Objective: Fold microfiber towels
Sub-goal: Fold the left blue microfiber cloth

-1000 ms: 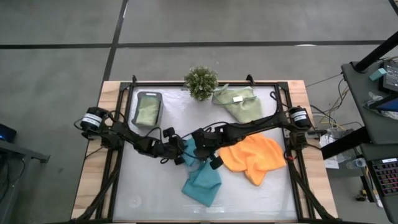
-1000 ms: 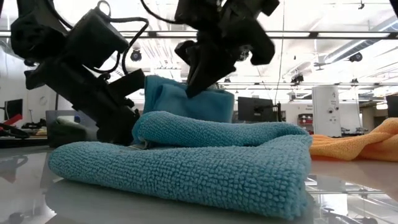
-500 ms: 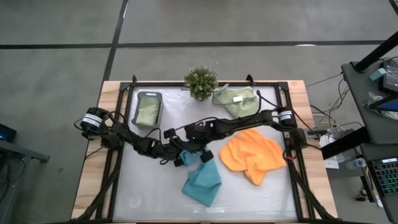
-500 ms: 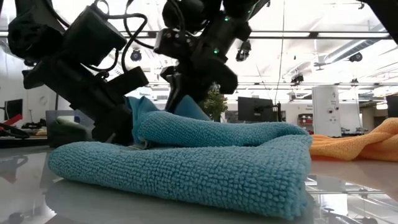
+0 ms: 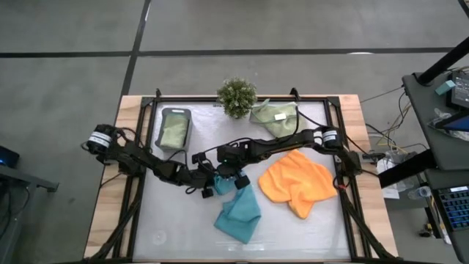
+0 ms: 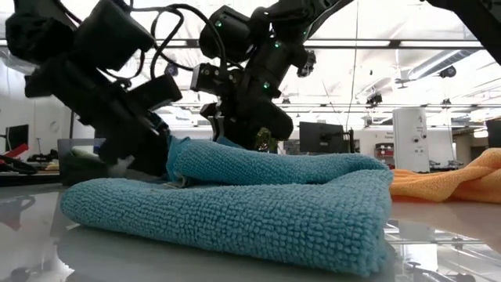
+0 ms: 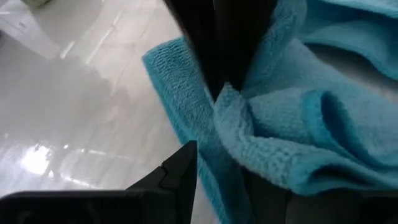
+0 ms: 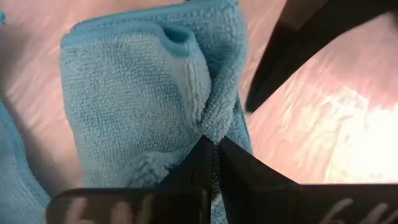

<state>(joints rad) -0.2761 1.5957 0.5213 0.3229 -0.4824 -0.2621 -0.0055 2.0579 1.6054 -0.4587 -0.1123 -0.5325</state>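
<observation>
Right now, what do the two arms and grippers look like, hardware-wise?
Both arms are dark, nearly black, jointed links with loose black cables looped along them. Each has a pale band at a joint. The left gripper and right gripper have two dark, angular fingers. Small green lights glow on the right arm in the low view.

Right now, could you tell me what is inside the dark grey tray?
A pale green towel lies folded inside the dark grey tray, filling most of it. Whether anything sits beneath that towel cannot be seen, since it covers the tray floor.
</observation>
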